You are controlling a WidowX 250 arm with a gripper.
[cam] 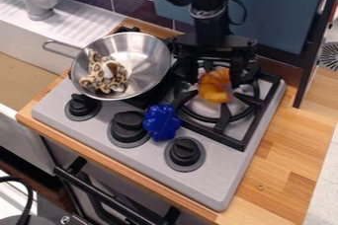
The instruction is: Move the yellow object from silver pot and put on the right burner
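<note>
Yellow object [215, 87]: on right burner [226, 115], lay just under gripper [216, 77], roughly between its wide-spread fingers; contact with either could not be told.

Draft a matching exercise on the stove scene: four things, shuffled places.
Column 1
1. yellow object
2. silver pot
3. spotted item
4. blue object

Column 2
A. beside the middle knob
B. inside a metal vessel
C. at the right burner, by the gripper
D. left part of the stove, handle toward the sink

Pairs: 1-C, 2-D, 3-B, 4-A
</note>
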